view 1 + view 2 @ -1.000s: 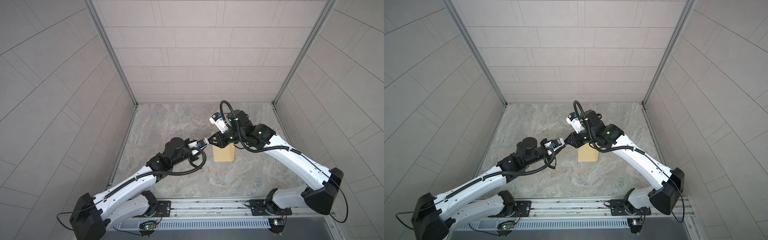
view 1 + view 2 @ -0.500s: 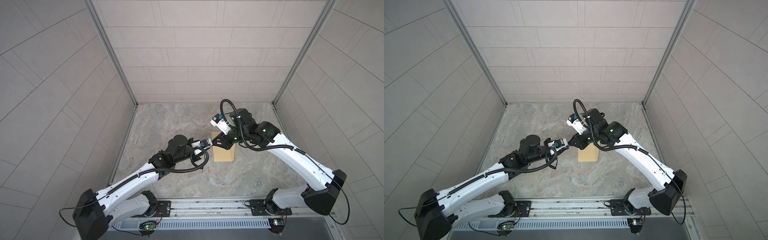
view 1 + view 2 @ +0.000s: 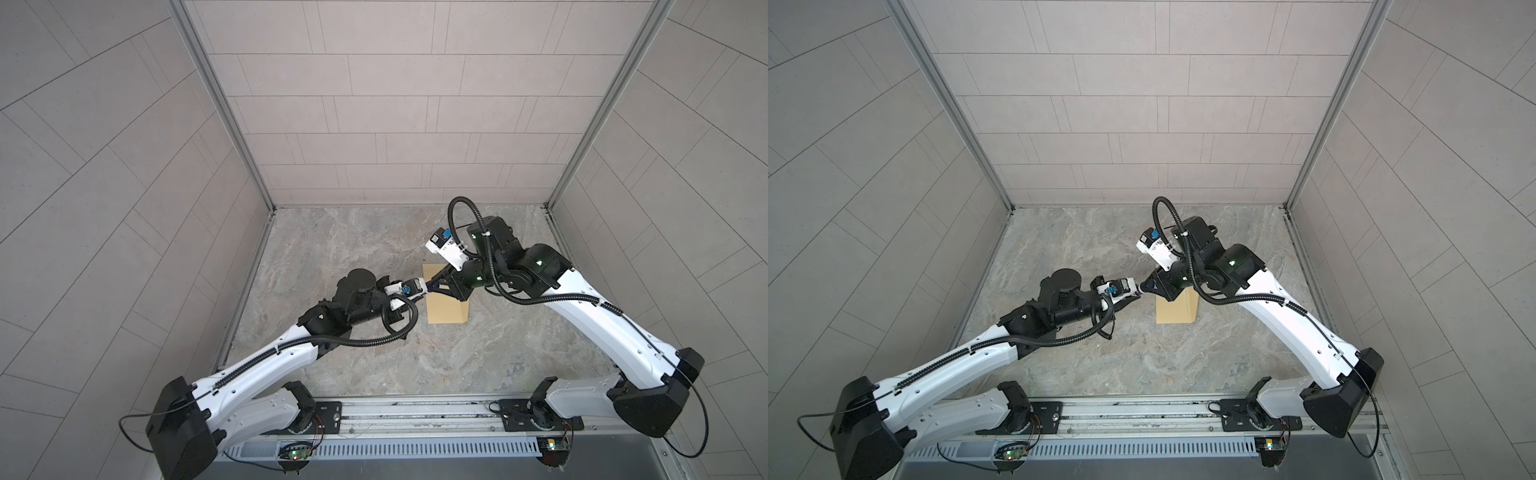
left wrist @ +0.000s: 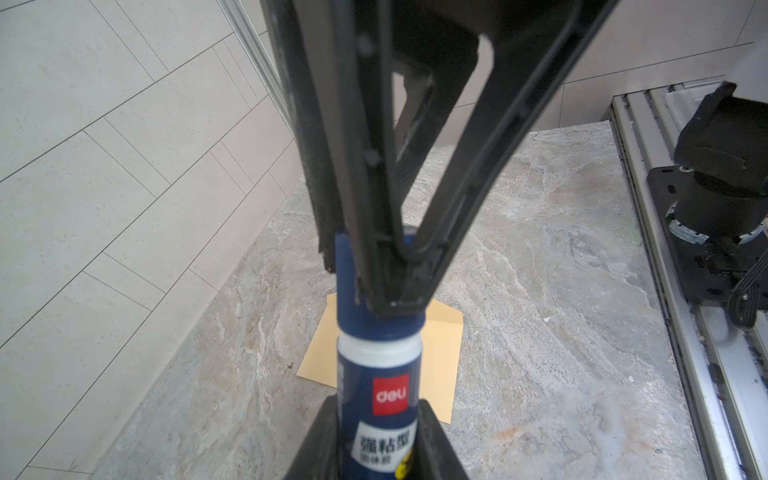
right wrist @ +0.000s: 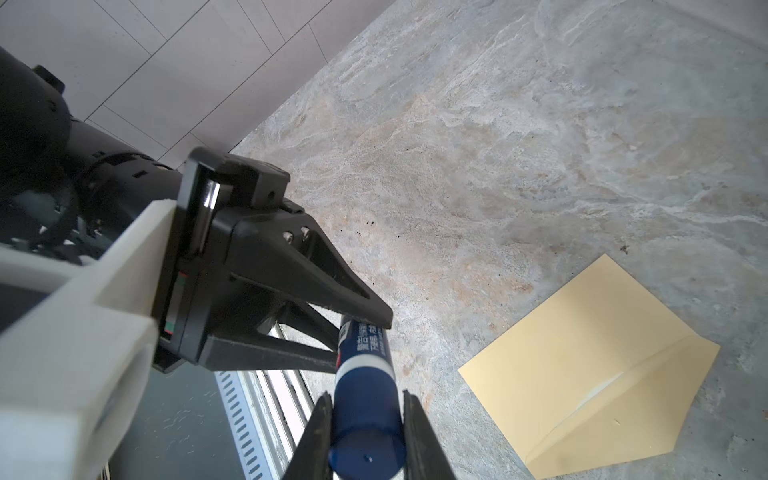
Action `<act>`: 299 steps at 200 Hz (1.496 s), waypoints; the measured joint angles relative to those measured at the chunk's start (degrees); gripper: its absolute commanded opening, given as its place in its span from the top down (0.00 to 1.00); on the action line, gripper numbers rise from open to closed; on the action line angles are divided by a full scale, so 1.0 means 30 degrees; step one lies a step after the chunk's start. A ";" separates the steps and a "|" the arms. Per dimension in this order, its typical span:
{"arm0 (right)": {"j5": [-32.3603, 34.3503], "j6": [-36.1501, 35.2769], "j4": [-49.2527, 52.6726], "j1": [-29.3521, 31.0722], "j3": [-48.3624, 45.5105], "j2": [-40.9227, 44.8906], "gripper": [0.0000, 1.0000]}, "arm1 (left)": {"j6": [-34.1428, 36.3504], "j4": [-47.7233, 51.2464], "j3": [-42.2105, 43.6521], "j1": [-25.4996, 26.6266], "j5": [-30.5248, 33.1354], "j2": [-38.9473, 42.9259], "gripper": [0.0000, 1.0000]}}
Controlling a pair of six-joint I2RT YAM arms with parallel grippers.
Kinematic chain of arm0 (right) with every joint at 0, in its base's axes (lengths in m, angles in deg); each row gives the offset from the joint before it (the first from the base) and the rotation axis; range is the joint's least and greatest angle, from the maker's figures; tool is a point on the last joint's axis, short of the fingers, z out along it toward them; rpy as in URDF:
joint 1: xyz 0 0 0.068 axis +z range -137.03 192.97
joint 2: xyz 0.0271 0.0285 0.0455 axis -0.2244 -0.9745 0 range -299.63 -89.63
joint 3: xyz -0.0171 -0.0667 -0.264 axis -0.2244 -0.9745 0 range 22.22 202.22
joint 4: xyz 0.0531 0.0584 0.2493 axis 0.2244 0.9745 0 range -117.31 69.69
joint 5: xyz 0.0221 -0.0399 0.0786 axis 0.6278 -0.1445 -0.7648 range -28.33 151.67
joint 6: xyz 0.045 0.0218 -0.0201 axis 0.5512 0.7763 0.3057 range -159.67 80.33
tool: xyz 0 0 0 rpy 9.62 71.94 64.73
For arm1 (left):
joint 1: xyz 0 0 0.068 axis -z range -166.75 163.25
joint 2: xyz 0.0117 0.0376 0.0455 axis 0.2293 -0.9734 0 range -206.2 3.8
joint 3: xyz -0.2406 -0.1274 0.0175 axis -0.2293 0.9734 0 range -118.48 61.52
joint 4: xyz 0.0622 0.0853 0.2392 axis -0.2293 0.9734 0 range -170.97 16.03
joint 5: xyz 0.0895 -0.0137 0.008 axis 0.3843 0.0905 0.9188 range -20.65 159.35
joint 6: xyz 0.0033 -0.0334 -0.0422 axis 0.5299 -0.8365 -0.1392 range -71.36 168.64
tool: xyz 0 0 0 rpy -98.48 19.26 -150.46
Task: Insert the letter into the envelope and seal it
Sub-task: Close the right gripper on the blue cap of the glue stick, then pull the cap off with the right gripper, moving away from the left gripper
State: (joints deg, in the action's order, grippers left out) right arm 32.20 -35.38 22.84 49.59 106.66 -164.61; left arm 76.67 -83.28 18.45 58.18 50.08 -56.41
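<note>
The yellow-tan envelope lies flat on the stone table, its flap spread open beyond a crease. The letter does not show in any view. Above the envelope's left edge, both grippers hold one blue glue stick end to end. My left gripper is shut on the labelled body. My right gripper is shut on the dark blue cap end. The stick is clear of the envelope.
Tiled walls close in the table on the left, back and right. A metal rail with both arm bases runs along the front edge. Bare stone surrounds the envelope.
Both grippers, with the glue stick between them, have drifted slightly to the right. Both grips look unchanged.
</note>
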 measured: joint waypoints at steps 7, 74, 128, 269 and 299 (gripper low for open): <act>0.0182 -0.0044 -0.0022 -0.0146 0.0015 0.0168 0.98 | 0.0029 0.0401 0.0007 0.0000 0.0066 -0.0007 1.00; 0.0911 -0.0299 -0.0233 -0.0882 0.0415 0.1195 0.97 | 0.0036 0.2419 0.0175 -0.0022 0.0350 -0.0270 1.00; 0.2637 -0.0270 -0.0160 -0.1676 0.0415 0.0743 0.96 | -0.1035 0.1486 0.1005 -0.0022 0.0612 0.0801 1.00; 0.6696 0.1472 -0.3045 -0.7788 -0.0699 -0.5865 0.93 | -0.4568 -0.2069 0.1406 -0.1457 0.0226 0.1945 1.00; 0.6761 0.1741 -0.3293 -0.8524 0.0175 -0.8342 0.93 | -0.4809 -0.2208 0.1443 -0.1545 0.0087 0.1945 1.00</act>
State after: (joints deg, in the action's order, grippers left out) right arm 52.48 -30.15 12.96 24.01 107.18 -189.64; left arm 62.25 -89.90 22.78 53.55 50.34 -50.57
